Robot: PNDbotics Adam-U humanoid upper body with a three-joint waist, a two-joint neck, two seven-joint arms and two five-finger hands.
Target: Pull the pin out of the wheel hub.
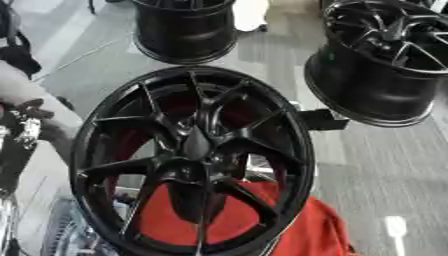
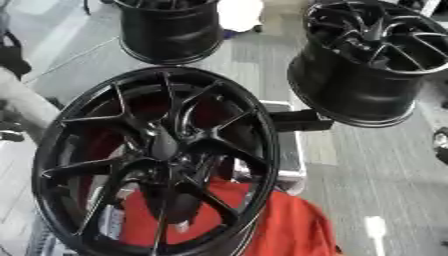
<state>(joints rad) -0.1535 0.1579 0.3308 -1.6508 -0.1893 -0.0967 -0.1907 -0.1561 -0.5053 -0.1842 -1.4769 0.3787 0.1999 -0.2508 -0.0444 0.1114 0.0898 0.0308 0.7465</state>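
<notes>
Left eye view shows the near wheel (image 1: 194,160) untouched, no pin visible, only the left hand visible, fingers impossible to tell.

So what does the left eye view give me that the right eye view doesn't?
Only the left eye view shows a dark, silver-jointed part at the left edge, the robot's left gripper. Only the right eye view shows a dark rounded thing at the right edge. Both share the large black wheel standing in front with red cloth behind it, two more black wheels on the grey floor at top centre and top right, and a dark block beside the big wheel's rim. No pin is discernible in either.
</notes>
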